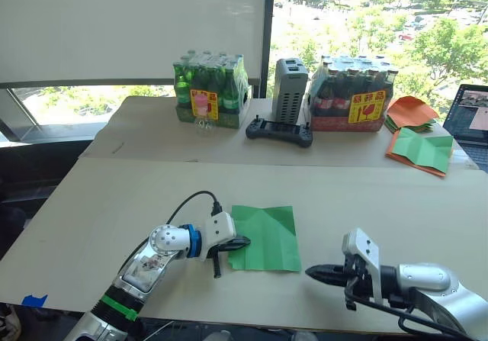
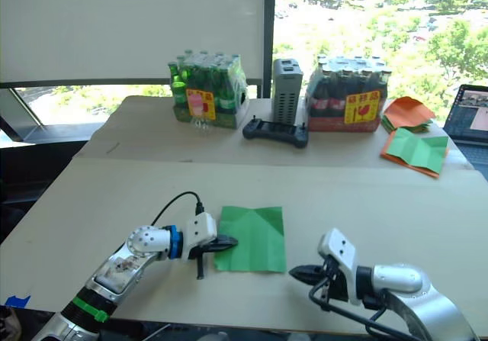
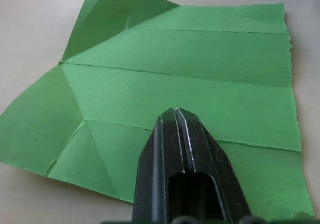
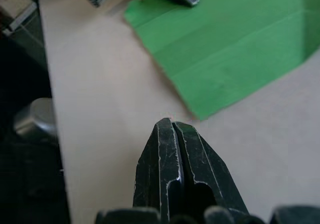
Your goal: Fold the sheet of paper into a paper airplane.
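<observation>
- the thin bright green sheet of paper [image 1: 264, 238] lies flat on the pale tan worktop [image 1: 114, 204], close to its near edge and about midway along it, unfolded but marked with faint crease lines.
- the left gripper [image 1: 242, 242] rests with its black tips on the sheet's left edge; in the left wrist view its jaws are together, pressing on top of the paper rather than pinching it, probably to pin the sheet so it won't slide.
- the right gripper [image 1: 314, 272] sits on the bare worktop just off the sheet's near right corner, not touching the paper; its jaws are together too, holding nothing.
- judging by the open flat sheet, folding is at an early point: only creases, no wedge shape yet.
- the right gripper looks placed to slip under or nudge the near right corner while the left one anchors the other side; thin paper may skid or buckle if the pinning pressure is light.
- along the worktop's far edge stand a shrink-wrapped pack of green glass bottles [image 1: 210, 89], a grey ribbed box [image 1: 290, 89], a black handheld controller [image 1: 278, 131] and a shrink-wrapped pack of dark bottles [image 1: 354, 93].
- at the far right corner lie orange paper sheets [image 1: 410, 110] and a green sheet bordered with orange [image 1: 419, 150], well apart from the work.
</observation>
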Tool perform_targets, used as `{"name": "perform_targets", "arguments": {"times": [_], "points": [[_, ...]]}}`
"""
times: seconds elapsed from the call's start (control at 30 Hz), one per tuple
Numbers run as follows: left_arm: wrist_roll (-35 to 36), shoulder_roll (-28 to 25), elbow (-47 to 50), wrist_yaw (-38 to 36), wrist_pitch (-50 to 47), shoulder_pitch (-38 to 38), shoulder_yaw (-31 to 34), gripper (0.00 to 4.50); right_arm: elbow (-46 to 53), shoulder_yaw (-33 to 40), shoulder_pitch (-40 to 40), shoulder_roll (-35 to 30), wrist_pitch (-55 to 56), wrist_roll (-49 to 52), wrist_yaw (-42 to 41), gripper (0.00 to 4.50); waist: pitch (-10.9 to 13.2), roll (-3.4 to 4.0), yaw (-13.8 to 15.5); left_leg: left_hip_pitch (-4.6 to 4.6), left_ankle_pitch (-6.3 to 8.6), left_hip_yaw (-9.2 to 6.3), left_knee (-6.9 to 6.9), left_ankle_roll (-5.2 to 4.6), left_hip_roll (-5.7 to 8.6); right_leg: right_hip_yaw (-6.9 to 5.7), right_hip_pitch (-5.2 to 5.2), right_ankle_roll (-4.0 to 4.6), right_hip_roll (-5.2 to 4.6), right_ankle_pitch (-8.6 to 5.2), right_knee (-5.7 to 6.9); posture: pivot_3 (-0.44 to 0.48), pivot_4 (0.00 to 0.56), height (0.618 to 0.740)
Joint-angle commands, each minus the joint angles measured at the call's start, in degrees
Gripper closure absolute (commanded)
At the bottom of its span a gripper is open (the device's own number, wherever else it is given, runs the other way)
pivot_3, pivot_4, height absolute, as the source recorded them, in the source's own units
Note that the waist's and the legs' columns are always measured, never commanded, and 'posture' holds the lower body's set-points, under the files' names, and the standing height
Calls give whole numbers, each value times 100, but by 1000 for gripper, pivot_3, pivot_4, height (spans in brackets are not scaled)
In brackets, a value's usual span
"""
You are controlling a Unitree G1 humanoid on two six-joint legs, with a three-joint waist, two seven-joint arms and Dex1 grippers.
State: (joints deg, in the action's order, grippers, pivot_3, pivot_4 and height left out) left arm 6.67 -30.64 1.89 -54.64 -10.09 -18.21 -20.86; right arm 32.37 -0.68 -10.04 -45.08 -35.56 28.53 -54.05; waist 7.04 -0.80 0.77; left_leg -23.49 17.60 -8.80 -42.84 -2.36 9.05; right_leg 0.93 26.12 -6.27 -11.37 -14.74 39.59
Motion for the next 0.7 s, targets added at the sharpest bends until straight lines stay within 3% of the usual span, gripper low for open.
{"name": "perform_targets", "arguments": {"times": [0.03, 0.4, 0.7], "points": [[-176, -106, -125, -184, -151, 160, -180, 4500, 308, -329, -29, 194, -32, -105, 343, 4466, 0, 0, -1, 0, 0, 1, 0, 0, 0, 1, 0, 0, -1, 0, -1, 0, 150, 675], [-239, -131, -284, -349, -19, 22, -185, 4500, 75, -647, 5, 1275, 351, -767, 1686, 4466, -7, -11, 4, 13, -2, 1, 3, 4, 1, 2, -8, -1, 1, 0, -4, 0, 150, 675], [-265, -133, -373, -395, 79, -18, -172, 4500, -240, -437, 201, 1313, 661, -898, 1726, 4466, -8, -11, 10, 19, -2, 1, 4, 5, 5, 1, -10, -1, 1, 0, -4, 0, 150, 675]]}}
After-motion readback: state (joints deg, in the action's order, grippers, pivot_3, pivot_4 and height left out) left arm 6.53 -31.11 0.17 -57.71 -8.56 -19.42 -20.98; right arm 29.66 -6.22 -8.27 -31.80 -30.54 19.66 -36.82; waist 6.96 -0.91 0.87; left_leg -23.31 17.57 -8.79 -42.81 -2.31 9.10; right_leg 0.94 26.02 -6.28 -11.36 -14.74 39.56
